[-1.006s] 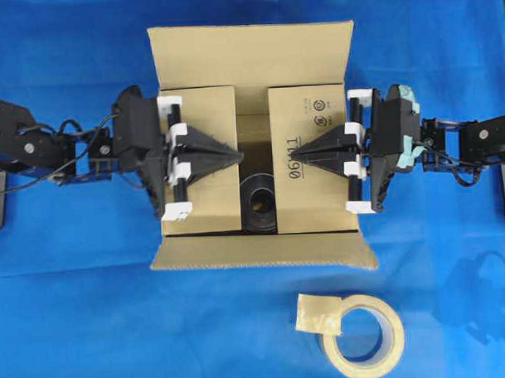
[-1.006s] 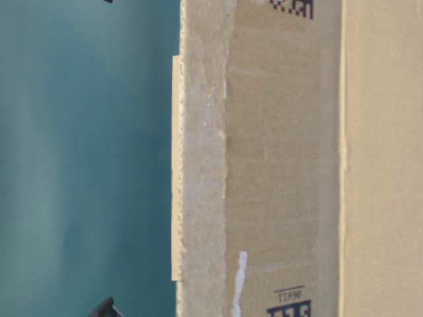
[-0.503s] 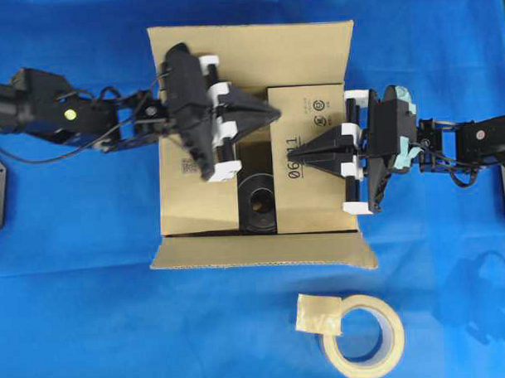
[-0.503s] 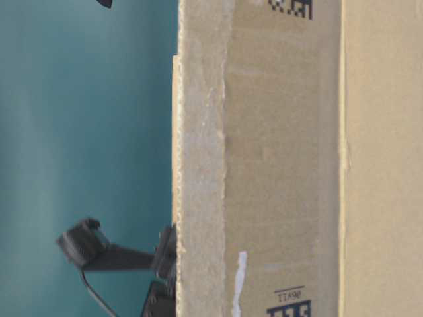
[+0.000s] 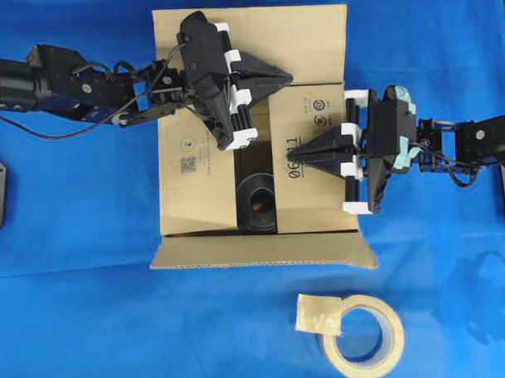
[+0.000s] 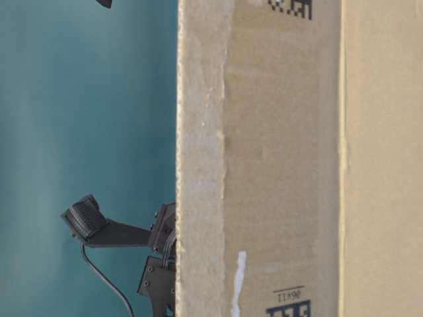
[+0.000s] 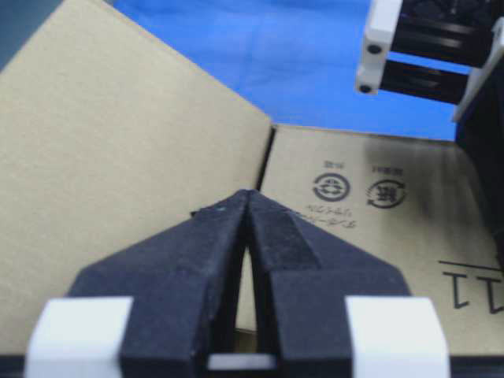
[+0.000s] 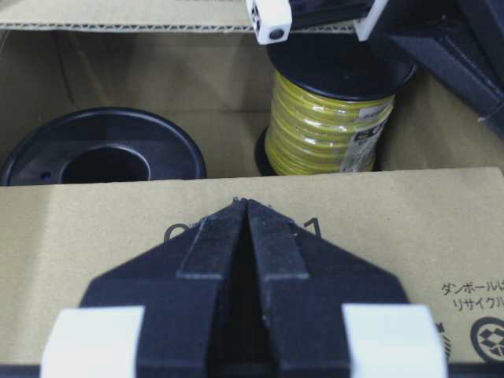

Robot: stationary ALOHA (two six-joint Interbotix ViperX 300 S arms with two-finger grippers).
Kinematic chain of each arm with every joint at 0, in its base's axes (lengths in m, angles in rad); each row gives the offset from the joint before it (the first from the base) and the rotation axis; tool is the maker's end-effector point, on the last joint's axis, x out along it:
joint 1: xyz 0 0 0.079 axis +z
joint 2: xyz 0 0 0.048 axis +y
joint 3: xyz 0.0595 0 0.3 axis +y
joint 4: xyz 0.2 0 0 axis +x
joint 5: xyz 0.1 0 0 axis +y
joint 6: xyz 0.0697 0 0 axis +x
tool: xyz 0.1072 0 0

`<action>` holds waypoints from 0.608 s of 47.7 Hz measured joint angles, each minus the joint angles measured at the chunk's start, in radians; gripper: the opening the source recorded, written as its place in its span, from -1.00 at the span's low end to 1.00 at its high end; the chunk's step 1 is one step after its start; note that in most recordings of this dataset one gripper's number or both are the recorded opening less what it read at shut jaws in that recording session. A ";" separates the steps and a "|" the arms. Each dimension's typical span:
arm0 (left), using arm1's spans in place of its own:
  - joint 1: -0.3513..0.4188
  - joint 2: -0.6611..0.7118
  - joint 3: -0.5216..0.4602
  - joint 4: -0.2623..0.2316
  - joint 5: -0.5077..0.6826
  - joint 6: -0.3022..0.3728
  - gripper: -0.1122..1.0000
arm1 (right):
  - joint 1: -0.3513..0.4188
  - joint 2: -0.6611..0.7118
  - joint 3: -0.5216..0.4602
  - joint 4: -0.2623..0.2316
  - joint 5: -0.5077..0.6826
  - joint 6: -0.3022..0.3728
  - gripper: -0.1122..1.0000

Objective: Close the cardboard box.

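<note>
The cardboard box (image 5: 194, 170) sits mid-table with its left flap and its right flap (image 5: 319, 182), printed "06V11", folded down over the opening. The far flap (image 5: 305, 38) and the near flap (image 5: 263, 253) stand away from the opening. My left gripper (image 5: 290, 76) is shut and empty, its tip at the base of the far flap (image 7: 118, 157). My right gripper (image 5: 289, 156) is slightly open and empty, its tip lying on the right flap (image 8: 118, 228) near its inner edge. In its wrist view the left gripper (image 7: 248, 194) has its tips together.
Inside the box stand a black spool (image 5: 260, 204) and a yellow wire spool (image 8: 331, 118). A beige tape roll (image 5: 363, 334) lies on the blue cloth (image 5: 74, 311) in front of the box. The table-level view is filled on its right side by the box wall (image 6: 277, 165).
My left gripper left the left flap and swung to the far side of the box, by the far flap. The far flap's edge shifted farther back. The right gripper stayed put.
</note>
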 measured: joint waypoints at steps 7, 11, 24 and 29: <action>-0.002 0.023 0.000 0.002 -0.002 -0.003 -0.80 | 0.000 0.002 0.000 0.002 0.002 0.000 -0.80; -0.006 0.041 0.000 0.002 -0.003 -0.009 -0.80 | 0.000 0.000 -0.002 0.002 0.002 0.000 -0.80; -0.012 0.058 0.000 0.002 -0.008 -0.009 -0.80 | 0.002 0.002 -0.002 0.002 0.002 0.000 -0.80; -0.006 0.058 0.002 0.000 -0.009 -0.011 -0.80 | 0.006 0.002 -0.002 0.000 0.003 0.000 -0.80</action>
